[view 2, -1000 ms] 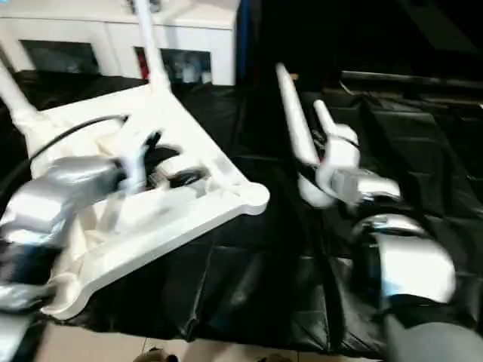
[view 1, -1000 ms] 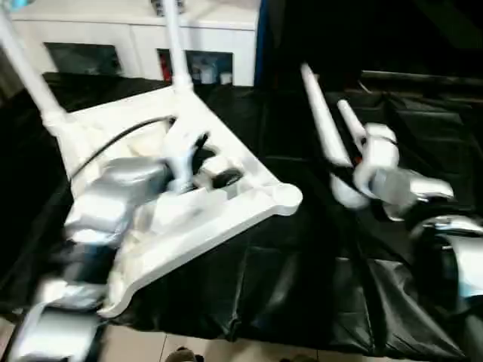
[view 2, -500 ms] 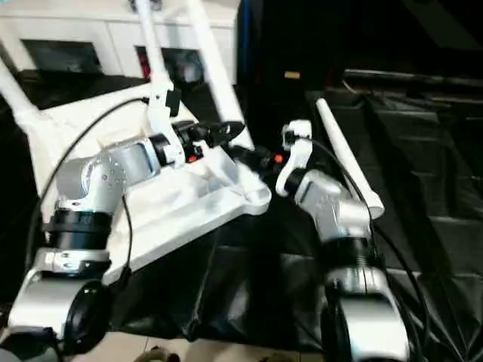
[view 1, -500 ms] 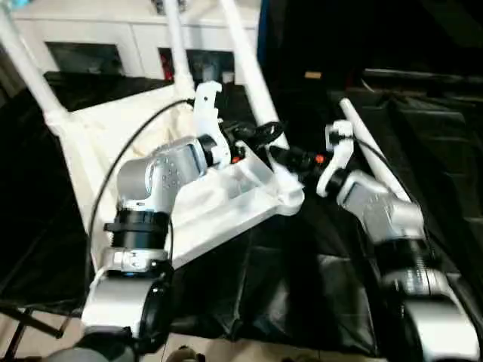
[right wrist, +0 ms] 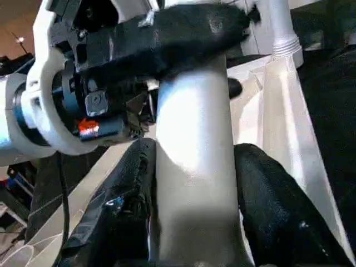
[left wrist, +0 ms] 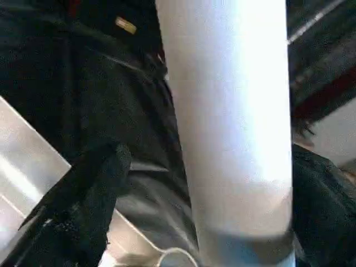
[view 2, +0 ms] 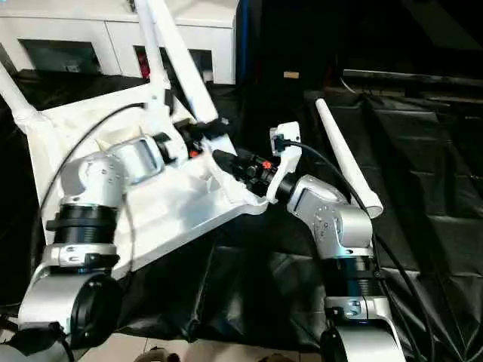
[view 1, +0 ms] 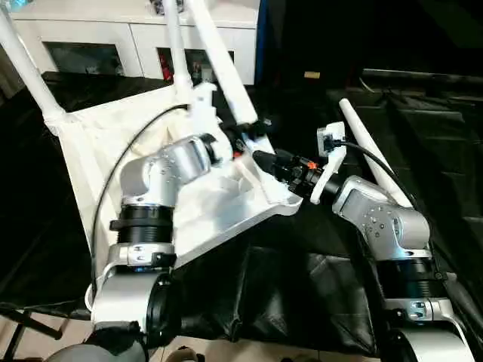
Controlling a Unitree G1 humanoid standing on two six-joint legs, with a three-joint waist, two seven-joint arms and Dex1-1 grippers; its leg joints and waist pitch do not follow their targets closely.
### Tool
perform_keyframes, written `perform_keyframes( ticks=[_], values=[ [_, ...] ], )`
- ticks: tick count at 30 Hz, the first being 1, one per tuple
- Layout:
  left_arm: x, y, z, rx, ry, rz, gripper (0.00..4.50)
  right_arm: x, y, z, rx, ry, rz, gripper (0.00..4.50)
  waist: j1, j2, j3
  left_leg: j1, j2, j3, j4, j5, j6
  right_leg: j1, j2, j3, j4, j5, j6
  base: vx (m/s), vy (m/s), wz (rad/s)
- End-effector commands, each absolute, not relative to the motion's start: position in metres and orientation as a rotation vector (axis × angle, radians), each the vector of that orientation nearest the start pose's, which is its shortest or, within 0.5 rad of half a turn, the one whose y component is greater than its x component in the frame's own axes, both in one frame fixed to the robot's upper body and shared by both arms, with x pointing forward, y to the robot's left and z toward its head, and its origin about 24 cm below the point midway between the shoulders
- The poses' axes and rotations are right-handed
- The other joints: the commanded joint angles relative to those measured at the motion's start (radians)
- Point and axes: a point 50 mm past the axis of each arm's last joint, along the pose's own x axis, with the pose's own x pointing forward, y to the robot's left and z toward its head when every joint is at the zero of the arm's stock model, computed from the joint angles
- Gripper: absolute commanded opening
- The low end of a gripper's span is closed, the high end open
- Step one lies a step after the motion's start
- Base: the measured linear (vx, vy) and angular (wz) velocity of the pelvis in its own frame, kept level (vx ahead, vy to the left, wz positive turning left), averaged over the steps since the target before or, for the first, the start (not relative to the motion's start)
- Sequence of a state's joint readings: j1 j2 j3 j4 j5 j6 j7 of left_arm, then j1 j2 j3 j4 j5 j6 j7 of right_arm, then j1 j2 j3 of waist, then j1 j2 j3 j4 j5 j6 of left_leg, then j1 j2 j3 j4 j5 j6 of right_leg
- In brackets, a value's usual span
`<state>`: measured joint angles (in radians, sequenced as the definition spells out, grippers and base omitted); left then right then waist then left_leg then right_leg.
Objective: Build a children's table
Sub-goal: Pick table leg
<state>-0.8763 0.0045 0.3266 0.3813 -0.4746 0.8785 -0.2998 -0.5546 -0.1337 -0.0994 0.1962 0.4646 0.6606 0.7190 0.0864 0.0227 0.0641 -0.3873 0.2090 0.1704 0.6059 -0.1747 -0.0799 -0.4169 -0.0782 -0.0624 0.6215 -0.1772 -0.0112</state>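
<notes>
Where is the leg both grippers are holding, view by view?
Left eye: leg slants up from center to top edge.
Right eye: leg, upper left of center.
Left wrist: broad white tube.
Right wrist: tube between black fingers.
Shared landmark: tabletop.

We see a low white cabinet with dark glass doors (view 1: 136,45) behind, glossy black plastic sheeting (view 1: 317,294) spread below, pale tiled floor (view 1: 226,351) at front.
</notes>
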Motion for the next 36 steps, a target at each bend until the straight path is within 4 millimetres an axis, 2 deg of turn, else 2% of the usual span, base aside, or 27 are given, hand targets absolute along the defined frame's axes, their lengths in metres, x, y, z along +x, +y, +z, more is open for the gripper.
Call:
perform_keyframes(
  ticks=[1,8,15,16,18,21,22,23,28,32,34,36],
  values=[
    [0.372,0.092,0.169,-0.6,0.288,-0.615,4.5,0.324,-0.109,0.127,0.406,0.156,0.935,1.84,-0.002,-0.014,-0.084,0.013,0.004,0.004,-0.061,-0.088,0.056,0.067,-0.044,0.034,-0.073,-0.117,-0.204,0.0,0.0,0.0],
    [0.372,0.088,0.172,-0.605,0.265,-0.602,4.5,0.322,-0.106,0.127,0.392,0.167,0.933,1.84,-0.002,-0.013,-0.088,0.013,0.005,0.005,-0.06,-0.061,0.07,0.069,-0.045,0.034,-0.067,-0.049,-0.222,0.0,0.0,0.0],
    [0.373,0.088,0.174,-0.62,0.243,-0.585,3.84,0.322,-0.105,0.127,0.37,0.174,0.921,1.84,-0.002,-0.015,-0.086,0.013,0.005,0.006,-0.06,-0.068,0.069,0.07,-0.046,0.034,-0.07,-0.073,-0.218,0.0,0.0,0.0],
    [0.374,0.088,0.174,-0.618,0.24,-0.581,3.71,0.322,-0.105,0.127,0.357,0.176,0.911,2.19,-0.002,-0.015,-0.085,0.013,0.005,0.006,-0.06,-0.071,0.066,0.069,-0.046,0.034,-0.071,-0.081,-0.215,0.0,0.0,0.0],
    [0.374,0.091,0.175,-0.567,0.218,-0.553,3.58,0.323,-0.104,0.126,0.343,0.184,0.903,2.54,-0.003,-0.016,-0.086,0.013,0.005,0.005,-0.061,-0.069,0.063,0.07,-0.046,0.035,-0.071,-0.083,-0.209,0.0,0.0,0.0],
    [0.375,0.091,0.178,-0.48,0.2,-0.534,3.27,0.325,-0.101,0.126,0.295,0.205,0.891,2.76,-0.002,-0.016,-0.086,0.013,0.006,0.004,-0.061,-0.065,0.061,0.069,-0.046,0.034,-0.071,-0.088,-0.2,0.0,0.0,0.0],
    [0.375,0.09,0.181,-0.421,0.184,-0.525,3.27,0.326,-0.097,0.126,0.235,0.22,0.873,2.76,-0.005,-0.019,-0.085,0.012,0.005,0.005,-0.061,-0.062,0.058,0.069,-0.044,0.035,-0.071,-0.084,-0.195,0.0,0.0,0.0],
    [0.375,0.089,0.183,-0.403,0.176,-0.524,3.12,0.328,-0.095,0.125,0.202,0.225,0.862,2.96,-0.004,-0.016,-0.087,0.013,0.006,0.004,-0.061,-0.049,0.053,0.069,-0.045,0.035,-0.068,-0.076,-0.194,0.0,0.0,0.0],
    [0.373,0.08,0.19,-0.297,0.14,-0.536,2.75,0.336,-0.077,0.121,0.071,0.273,0.802,3.01,-0.008,-0.017,-0.086,0.013,0.006,0.005,-0.06,-0.051,0.043,0.066,-0.046,0.036,-0.065,-0.073,-0.207,0.0,0.0,0.0],
    [0.373,0.077,0.188,-0.299,0.147,-0.538,2.36,0.338,-0.062,0.114,0.056,0.321,0.803,3.01,-0.008,-0.019,-0.086,0.013,0.005,0.007,-0.06,-0.061,0.04,0.068,-0.046,0.038,-0.064,-0.064,-0.205,0.0,0.0,0.0],
    [0.375,0.078,0.184,-0.295,0.154,-0.512,2.29,0.341,-0.061,0.109,0.075,0.346,0.764,2.74,-0.011,-0.017,-0.086,0.014,0.006,0.007,-0.061,-0.065,0.039,0.066,-0.046,0.037,-0.066,-0.066,-0.211,0.0,0.0,0.0],
    [0.375,0.08,0.183,-0.297,0.152,-0.5,2.16,0.343,-0.062,0.107,0.1,0.353,0.743,2.62,-0.012,-0.021,-0.086,0.013,0.005,0.007,-0.061,-0.062,0.036,0.068,-0.045,0.038,-0.065,-0.061,-0.21,0.0,0.0,0.0]
  ],
)
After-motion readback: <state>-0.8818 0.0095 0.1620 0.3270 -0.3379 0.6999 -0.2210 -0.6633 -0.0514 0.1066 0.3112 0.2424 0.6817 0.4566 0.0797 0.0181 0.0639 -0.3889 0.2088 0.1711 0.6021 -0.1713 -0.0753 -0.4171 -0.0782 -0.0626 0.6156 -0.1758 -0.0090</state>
